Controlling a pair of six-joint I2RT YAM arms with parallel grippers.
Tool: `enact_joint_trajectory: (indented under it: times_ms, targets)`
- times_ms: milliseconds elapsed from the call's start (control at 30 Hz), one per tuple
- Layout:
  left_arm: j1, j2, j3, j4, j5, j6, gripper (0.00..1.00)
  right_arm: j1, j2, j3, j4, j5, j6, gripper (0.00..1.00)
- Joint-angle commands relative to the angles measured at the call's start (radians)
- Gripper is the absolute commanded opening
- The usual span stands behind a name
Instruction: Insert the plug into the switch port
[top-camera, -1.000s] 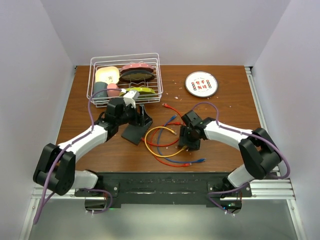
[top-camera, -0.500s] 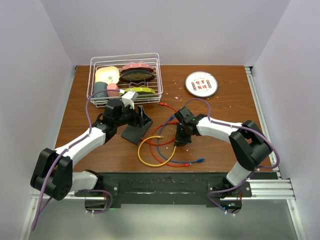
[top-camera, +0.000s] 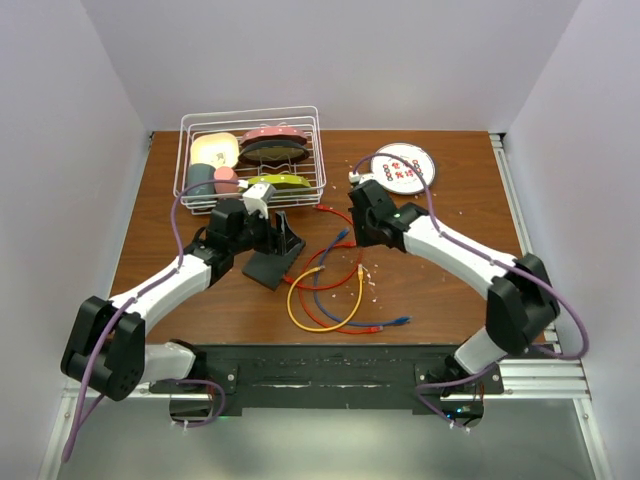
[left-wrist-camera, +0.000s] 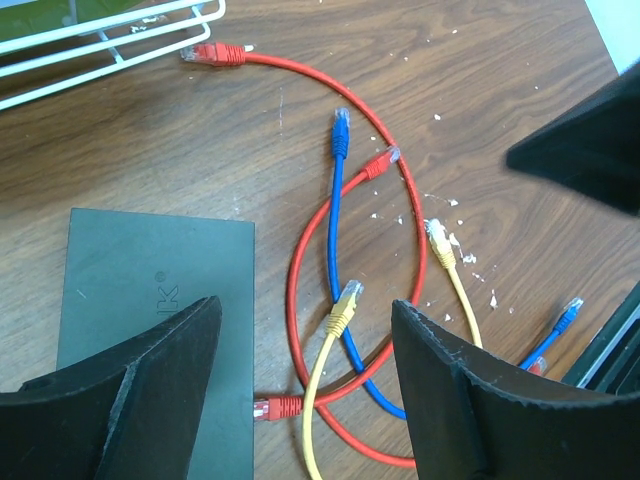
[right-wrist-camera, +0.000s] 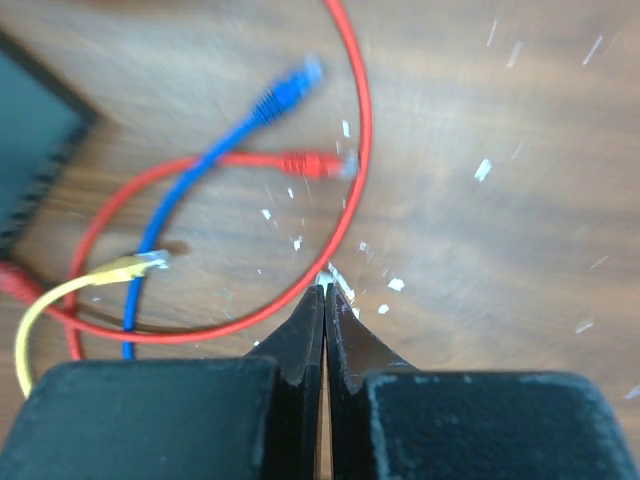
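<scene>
The switch (top-camera: 270, 264) is a flat black box lying under my left gripper (top-camera: 285, 238); the left wrist view shows its top (left-wrist-camera: 150, 290). My left gripper (left-wrist-camera: 305, 310) is open, with one finger over the switch and the other over the cables. A red plug (left-wrist-camera: 272, 407) lies with its tip against the switch's right edge; whether it is seated cannot be told. Loose yellow (left-wrist-camera: 347, 300), blue (left-wrist-camera: 340, 125) and red (left-wrist-camera: 383, 160) plugs lie beside it. My right gripper (top-camera: 368, 238) hangs over the cables, its jaws (right-wrist-camera: 325, 290) shut on nothing, just short of a red cable (right-wrist-camera: 355, 150).
A white wire basket (top-camera: 252, 155) with dishes stands at the back left, close behind the left gripper. A round white disc with red marks (top-camera: 403, 168) lies at the back right. White crumbs (right-wrist-camera: 395, 285) dot the wood. The cable loops (top-camera: 325, 300) spread toward the front edge.
My right gripper has shut and moved from over the cable loops toward the back of the table. The yellow and red loops have shifted. The left arm has barely moved.
</scene>
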Motion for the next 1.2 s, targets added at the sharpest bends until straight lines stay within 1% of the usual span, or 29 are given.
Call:
enact_joint_trajectory:
  times_ms: [0, 33, 67, 100, 133, 167, 233, 267, 300, 333, 433, 700, 1000, 1033, 1100, 1167]
  targets:
    - [0.001, -0.019, 0.049, 0.065, 0.003, -0.034, 0.74, -0.001, -0.103, 0.023, 0.067, 0.000, -0.165, 0.00]
    - [0.001, -0.017, 0.054, 0.068, 0.008, -0.037, 0.74, -0.001, -0.095, 0.028, 0.055, -0.004, -0.153, 0.01]
    - [0.003, -0.014, 0.063, 0.068, 0.009, -0.040, 0.74, -0.003, -0.083, 0.036, 0.015, -0.012, -0.141, 0.12]
    - [0.003, -0.011, 0.066, 0.068, 0.014, -0.040, 0.74, -0.003, -0.058, 0.036, -0.005, -0.018, -0.126, 0.36]
    - [0.003, -0.008, 0.071, 0.066, 0.015, -0.040, 0.74, -0.001, -0.049, 0.027, -0.014, -0.018, -0.089, 0.46]
    - [0.004, -0.006, 0.075, 0.063, 0.015, -0.038, 0.74, -0.001, -0.043, 0.002, -0.022, -0.018, -0.072, 0.53]
    - [0.004, -0.005, 0.075, 0.062, 0.015, -0.038, 0.74, -0.001, -0.028, -0.027, -0.020, -0.027, -0.034, 0.60]
    - [0.004, -0.003, 0.075, 0.060, 0.018, -0.037, 0.74, -0.003, -0.021, -0.052, -0.019, -0.023, -0.017, 0.58]
    - [0.004, -0.003, 0.074, 0.059, 0.023, -0.035, 0.74, -0.001, -0.018, -0.064, -0.016, -0.018, -0.001, 0.51]
    - [0.006, -0.005, 0.072, 0.057, 0.026, -0.037, 0.74, -0.001, -0.005, -0.075, -0.011, -0.018, 0.017, 0.49]
    - [0.006, -0.005, 0.069, 0.052, 0.032, -0.034, 0.74, 0.002, 0.037, -0.095, -0.010, -0.013, 0.043, 0.47]
    - [0.012, 0.003, 0.048, 0.055, 0.031, -0.029, 0.74, 0.013, 0.066, -0.164, 0.042, -0.093, 0.089, 0.47]
    - [0.013, 0.009, 0.035, 0.057, 0.034, -0.029, 0.74, 0.046, 0.137, -0.204, 0.093, -0.121, 0.123, 0.45]
    - [0.013, 0.009, 0.034, 0.056, 0.032, -0.029, 0.74, 0.049, 0.146, -0.207, 0.093, -0.113, 0.132, 0.40]
    - [0.015, 0.003, 0.034, 0.052, 0.028, -0.032, 0.74, 0.052, 0.163, -0.211, 0.089, -0.105, 0.138, 0.37]
    - [0.016, -0.005, 0.034, 0.048, 0.020, -0.032, 0.74, 0.055, 0.195, -0.217, 0.081, -0.087, 0.145, 0.20]
